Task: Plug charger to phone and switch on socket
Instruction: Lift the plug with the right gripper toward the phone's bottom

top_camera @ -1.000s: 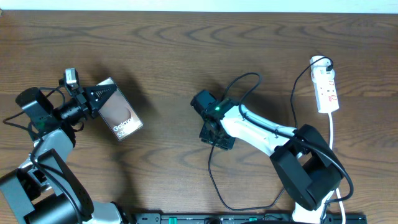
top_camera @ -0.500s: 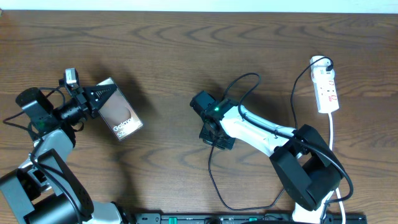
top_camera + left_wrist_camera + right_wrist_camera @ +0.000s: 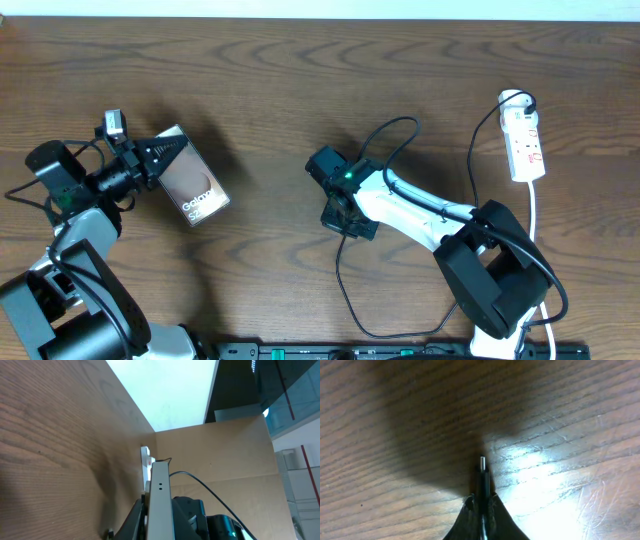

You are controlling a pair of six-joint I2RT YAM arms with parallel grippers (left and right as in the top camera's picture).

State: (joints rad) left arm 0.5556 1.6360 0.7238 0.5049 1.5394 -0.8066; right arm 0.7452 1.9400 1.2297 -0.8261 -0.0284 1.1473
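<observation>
The right tool (image 3: pixel 481 502) is pressed together on the charger (image 3: pixel 482 477), pinching the black plug body so that its small metal tip sticks out just past the fingertips. The tip hangs close above the wood of the desk (image 3: pixel 570 420), with the tool's dark shadow spread around it. From overhead, this tool (image 3: pixel 347 220) sits near the middle of the desk (image 3: pixel 300 60), a little toward the near edge. The charger's (image 3: pixel 339 280) thin black cable runs from the tool toward the near edge and curves round into a loop there.

The left tool (image 3: pixel 158 156) is over the left part of the desk, somewhat farther from the near edge. It is closed on the phone (image 3: pixel 190 188), gripping the end that lies nearer the far left corner. The phone's glossy brownish screen faces up, and the white strip reading "Galaxy" is at the free end, pointing toward the near edge and the desk's middle. In the left wrist view the phone (image 3: pixel 160 505) shows edge-on between the dark fingers (image 3: pixel 134 517). The phone is held up clear of the wood. Phone and plug tip are well apart.

Farthest off is the socket (image 3: pixel 526 143), lying beside the right edge toward the far right corner, with red marks on its top. Its white cord (image 3: pixel 535 215) runs back toward the near edge.
</observation>
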